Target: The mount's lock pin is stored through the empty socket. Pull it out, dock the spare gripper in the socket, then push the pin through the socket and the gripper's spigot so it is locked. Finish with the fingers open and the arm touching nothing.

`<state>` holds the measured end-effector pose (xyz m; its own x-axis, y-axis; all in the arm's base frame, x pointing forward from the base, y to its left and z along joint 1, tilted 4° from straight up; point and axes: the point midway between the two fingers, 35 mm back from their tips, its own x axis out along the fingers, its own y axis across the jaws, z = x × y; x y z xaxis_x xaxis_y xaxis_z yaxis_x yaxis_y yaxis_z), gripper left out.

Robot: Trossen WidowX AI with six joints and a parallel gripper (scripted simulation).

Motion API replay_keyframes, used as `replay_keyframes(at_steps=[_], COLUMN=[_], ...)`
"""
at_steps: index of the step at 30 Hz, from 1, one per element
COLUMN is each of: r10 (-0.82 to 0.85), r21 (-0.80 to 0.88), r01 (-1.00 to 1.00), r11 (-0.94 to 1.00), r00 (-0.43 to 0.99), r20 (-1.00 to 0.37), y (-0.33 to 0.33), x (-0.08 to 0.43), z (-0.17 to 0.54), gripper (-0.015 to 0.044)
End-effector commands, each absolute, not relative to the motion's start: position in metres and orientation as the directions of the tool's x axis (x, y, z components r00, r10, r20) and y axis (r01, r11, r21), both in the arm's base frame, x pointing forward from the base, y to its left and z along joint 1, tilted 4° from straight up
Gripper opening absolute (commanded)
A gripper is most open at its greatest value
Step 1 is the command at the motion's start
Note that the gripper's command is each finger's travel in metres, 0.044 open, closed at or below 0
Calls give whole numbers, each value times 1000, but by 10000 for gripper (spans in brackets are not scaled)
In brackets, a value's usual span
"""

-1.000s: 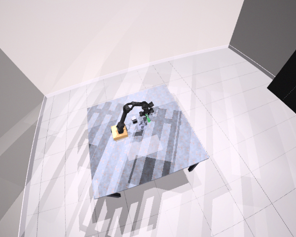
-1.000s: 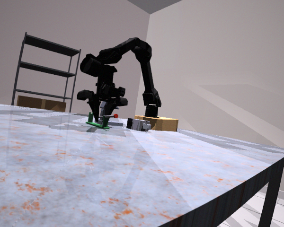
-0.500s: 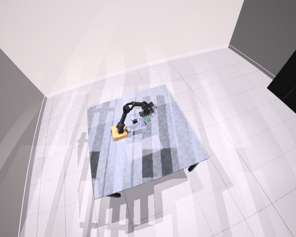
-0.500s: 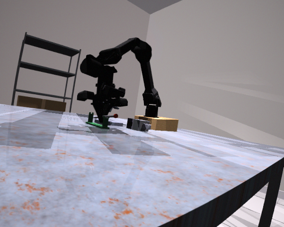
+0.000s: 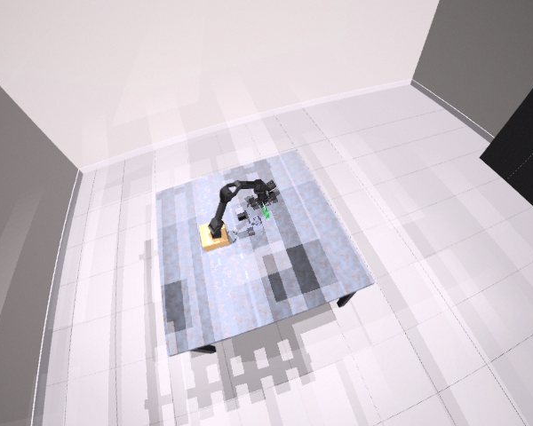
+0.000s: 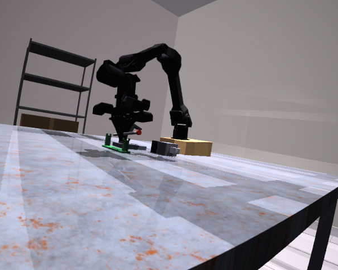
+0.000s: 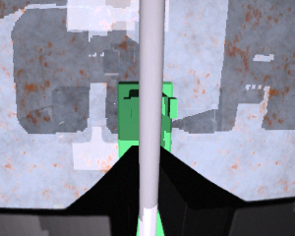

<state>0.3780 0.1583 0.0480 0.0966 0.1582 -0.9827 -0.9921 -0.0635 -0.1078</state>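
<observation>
From the top, the green rack point(image 5: 266, 212) point(image 6: 115, 148) point(image 7: 128, 118) is seen at five o'clock from the gripper point(image 5: 262, 200) point(image 6: 121, 140) point(image 7: 145, 153). In the exterior view, the pin's red head is pointed to three o'clock. In the wrist view, the pin point(image 6: 128, 133) point(image 7: 151, 98), lying twelve-to-six, is pinched by the fingers.

Green cradle point(image 5: 266, 213) point(image 6: 115, 148) point(image 7: 121, 113): two posts rise close around the low fingertips (snug, exterior view).
Grey mount point(image 5: 255, 222) point(image 6: 139, 147): low obstacle just beyond the cradle, far side.
Dark-ended block point(image 5: 242, 215) point(image 6: 164, 148): blocks low passage on the right; gap between it and cradle.
Above block: open air for passing.
</observation>
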Motion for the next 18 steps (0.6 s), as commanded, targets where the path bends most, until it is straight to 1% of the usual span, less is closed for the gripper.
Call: replay_keyframes(at_steps=[1,12,18], r10=[158,158,156], r21=[-108,-109,-108], r01=[-992,-992,-992], r11=[-63,-64,-63], r00=[96,97,98], r20=[-983,-983,-983], y=[158,158,141], x=[377,377,379], z=[56,58,63], gripper=[0,0,0])
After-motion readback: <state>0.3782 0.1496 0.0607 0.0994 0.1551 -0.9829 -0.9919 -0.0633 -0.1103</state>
